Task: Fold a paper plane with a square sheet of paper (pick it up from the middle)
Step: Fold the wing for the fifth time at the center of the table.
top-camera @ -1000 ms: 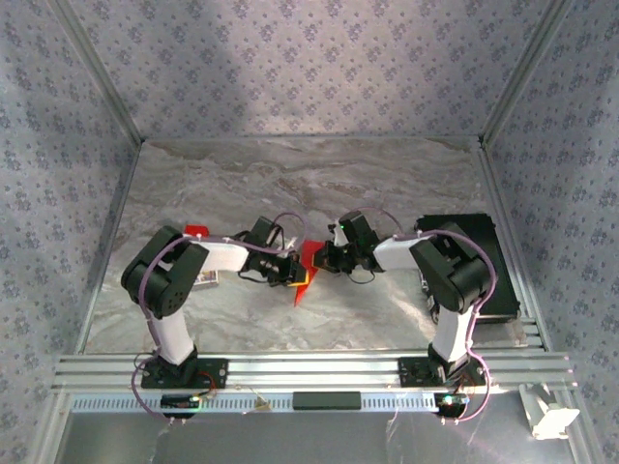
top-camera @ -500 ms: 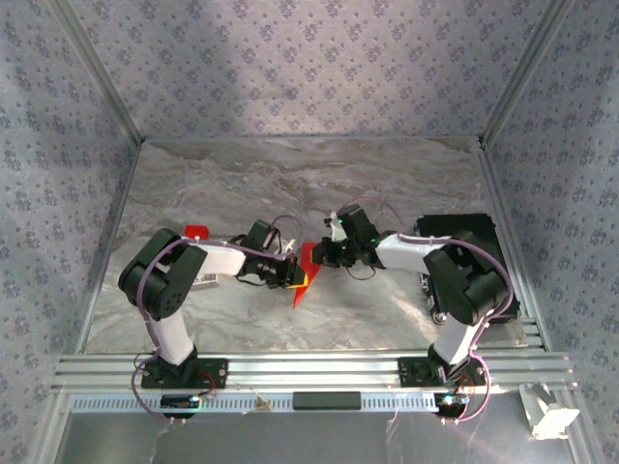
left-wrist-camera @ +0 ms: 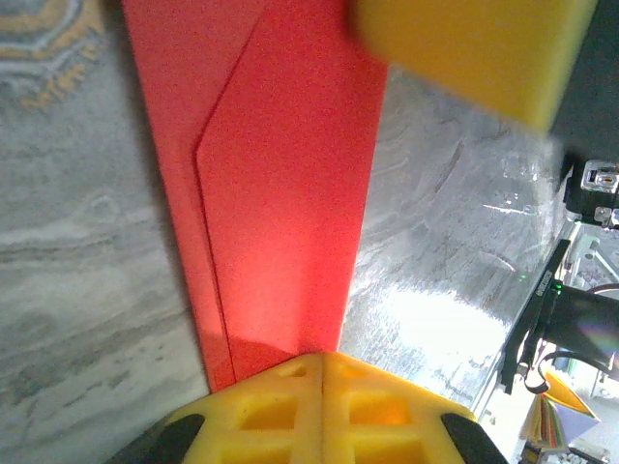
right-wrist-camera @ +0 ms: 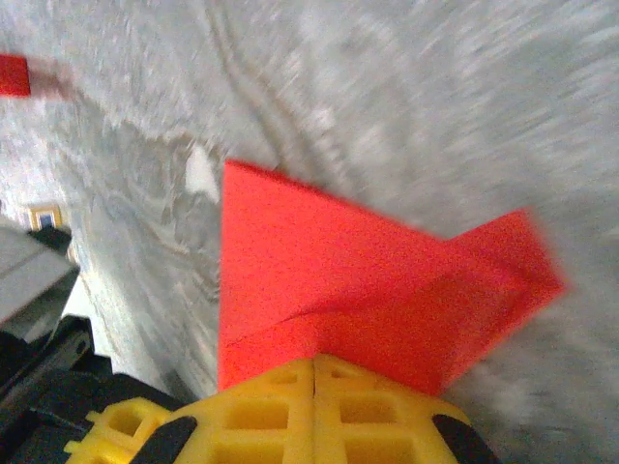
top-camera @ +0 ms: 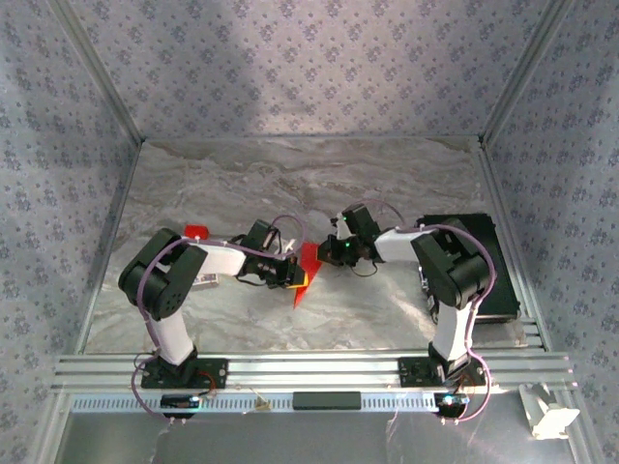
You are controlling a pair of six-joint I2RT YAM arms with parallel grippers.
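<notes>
The bright red sheet of paper [top-camera: 308,263] is folded into a narrow pointed shape with layered flaps and is held just above the marble table [top-camera: 290,184], between the two arms. My left gripper [top-camera: 298,276] is shut on its lower end. In the left wrist view the yellow fingertips [left-wrist-camera: 322,365] meet on the paper [left-wrist-camera: 290,193], where a diagonal fold edge shows. My right gripper [top-camera: 327,253] is shut on the upper end. In the right wrist view its gripper [right-wrist-camera: 316,364] pinches the paper [right-wrist-camera: 319,261], which spreads into two angled flaps.
A small red rectangular piece [top-camera: 196,232] lies at the left, also in the right wrist view [right-wrist-camera: 12,74]. A small printed card [top-camera: 206,279] sits by the left arm. A black box [top-camera: 479,253] stands at the right edge.
The right arm has shifted its elbow and turned its wrist, with its gripper moving only slightly. The paper and the left gripper have hardly moved.
</notes>
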